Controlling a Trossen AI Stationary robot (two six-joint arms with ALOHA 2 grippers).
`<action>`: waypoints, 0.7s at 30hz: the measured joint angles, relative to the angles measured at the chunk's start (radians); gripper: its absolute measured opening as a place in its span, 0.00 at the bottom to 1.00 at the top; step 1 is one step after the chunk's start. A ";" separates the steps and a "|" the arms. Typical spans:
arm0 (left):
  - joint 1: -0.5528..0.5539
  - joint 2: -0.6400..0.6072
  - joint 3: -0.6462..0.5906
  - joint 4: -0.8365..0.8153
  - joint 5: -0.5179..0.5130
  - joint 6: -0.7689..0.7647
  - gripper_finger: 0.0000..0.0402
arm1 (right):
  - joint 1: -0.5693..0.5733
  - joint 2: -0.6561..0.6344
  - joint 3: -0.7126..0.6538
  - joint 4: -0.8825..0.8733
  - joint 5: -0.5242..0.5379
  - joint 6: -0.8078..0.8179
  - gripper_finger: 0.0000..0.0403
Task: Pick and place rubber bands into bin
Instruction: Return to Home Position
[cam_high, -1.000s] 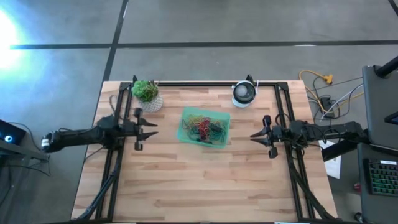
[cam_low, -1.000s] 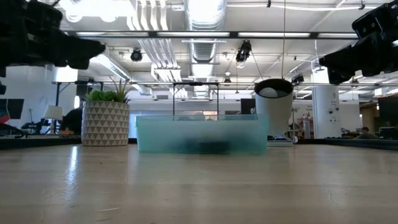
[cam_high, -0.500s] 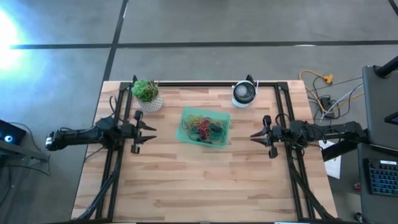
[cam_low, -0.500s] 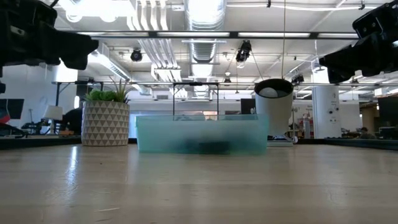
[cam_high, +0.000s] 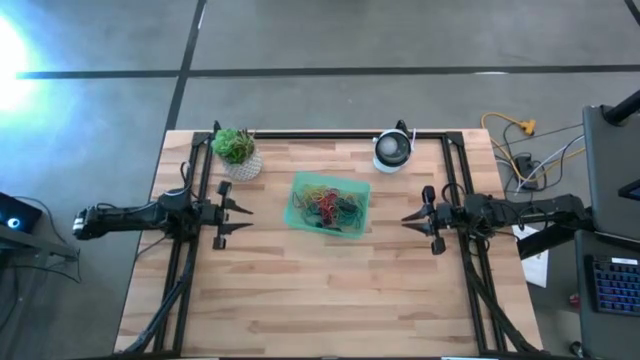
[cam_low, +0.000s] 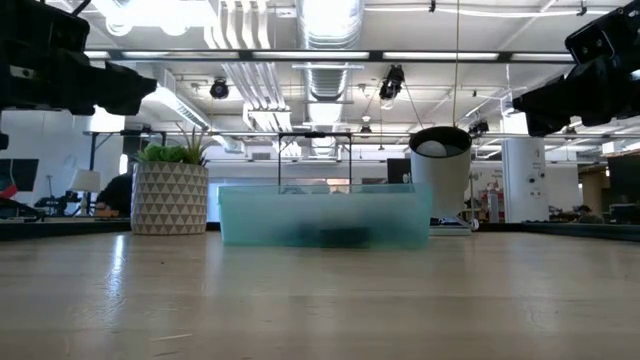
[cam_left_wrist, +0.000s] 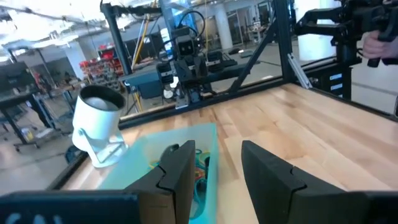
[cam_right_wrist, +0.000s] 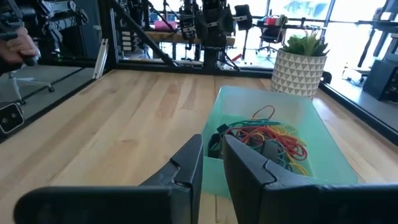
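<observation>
On the near half of the table (cam_high: 330, 300) only bare wood is seen; no loose band can be made out there from above, though so thin a thing could be missed. Further in, at mid-depth, the left gripper (cam_high: 243, 216) is held just over the table's left side rail and the right gripper (cam_high: 407, 220) over the right one, each pointed inward at the bin (cam_high: 291, 203) and well apart from it. The left fingers (cam_left_wrist: 180, 171) are seen partly open with nothing between them; the right fingers (cam_right_wrist: 189, 165) are parted only narrowly, and nothing is gripped there either. Between the two arms, slightly beyond the table's middle, the bin is set at a small angle, and the rubber bands (cam_high: 330, 206) are heaped inside it in a tangle of red, yellow, green and dark loops. At the far edge, a potted plant (cam_high: 238, 153) and a round white device (cam_high: 392, 150) are placed to either side. The collecting is judged to be finished, since every band that can be seen lies inside the walls; only the parking of the arms appears to be left.
</observation>
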 joint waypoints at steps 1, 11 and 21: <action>0.000 0.006 0.000 0.000 0.000 -0.011 0.29 | 0.000 0.003 0.000 0.000 0.000 0.000 0.14; 0.000 0.057 0.000 0.000 0.000 -0.018 0.29 | 0.004 0.008 -0.008 0.060 0.089 -0.005 0.14; 0.000 0.066 0.000 0.002 0.001 -0.095 0.29 | 0.044 -0.117 -0.009 0.065 0.035 -0.080 0.14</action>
